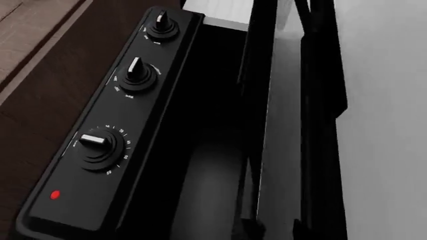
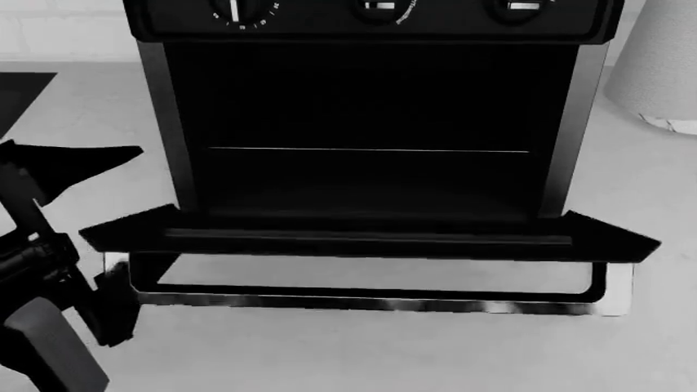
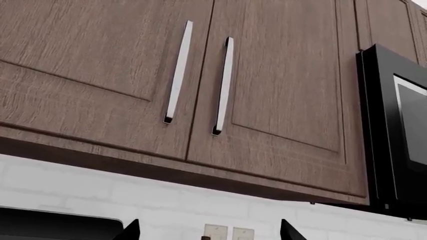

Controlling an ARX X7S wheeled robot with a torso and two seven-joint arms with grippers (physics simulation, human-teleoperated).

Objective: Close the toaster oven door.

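The toaster oven [image 2: 326, 20] stands on the counter, black, with three knobs across its top panel [image 1: 100, 150]. Its cavity is open. The toaster oven door [image 2: 370, 242] lies folded down flat towards me, with the silver bar handle [image 2: 381, 302] along its near edge. My left gripper [image 2: 98, 237] is open at the door's left end, one finger [image 2: 77, 159] beyond the corner and one [image 2: 109, 314] by the handle's left end. In the left wrist view the door [image 1: 320, 125] shows edge-on, with the gripper [image 1: 277, 230] at the frame's edge. My right gripper [image 3: 208, 231] is open and empty, raised towards the wall cabinets.
The grey counter [image 2: 360, 359] runs in front of the oven. A grey rounded object [image 2: 654, 65] stands at the back right and a black cooktop corner [image 2: 16, 90] at the left. The right wrist view shows wooden cabinets [image 3: 100, 75], a black wall appliance [image 3: 393, 125] and wall outlets [image 3: 227, 233].
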